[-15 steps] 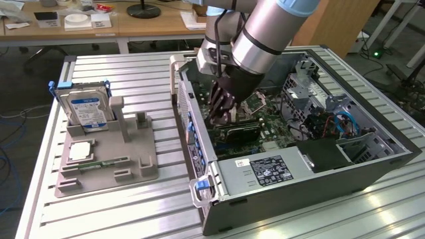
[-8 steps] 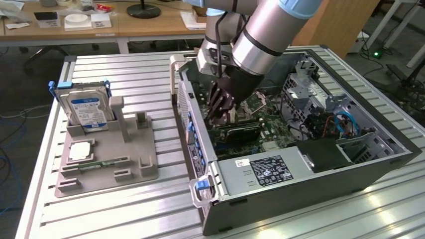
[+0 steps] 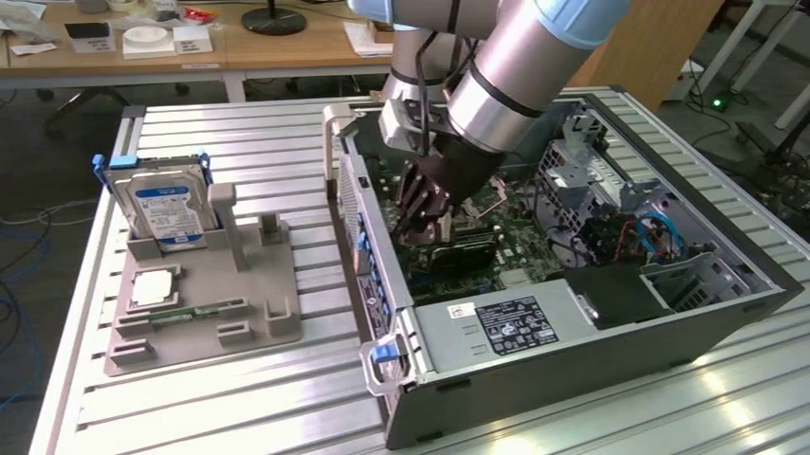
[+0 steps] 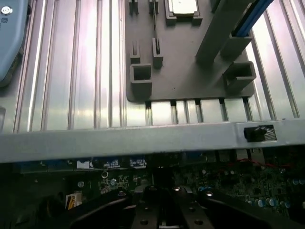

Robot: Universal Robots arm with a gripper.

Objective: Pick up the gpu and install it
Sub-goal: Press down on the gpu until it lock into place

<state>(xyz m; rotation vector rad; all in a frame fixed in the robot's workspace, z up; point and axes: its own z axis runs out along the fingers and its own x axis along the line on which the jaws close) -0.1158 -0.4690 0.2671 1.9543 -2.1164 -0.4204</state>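
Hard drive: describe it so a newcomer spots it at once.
On the ribbed metal table, to the exterior view's left of the open computer case, lies a grey holder tray. The hard drive stands upright at its far end: silver with a blue label, unlike the thin green memory stick standing on its long edge nearer the front.

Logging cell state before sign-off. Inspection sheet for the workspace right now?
Surface: ribbed aluminium table, grey fixture tray on it.
Job's things: gpu, dark card low on the motherboard inside the open PC case, under the gripper; seating cannot be judged.
Clutter: hard drive upright in the tray; memory stick and a square chip also there.
Grippers: gripper down inside the case at the gpu; jaws shut; whether they hold anything unclear.
Cables: blue and red leads in the case.
Surroundings: wooden desk behind, with a lamp base and papers.
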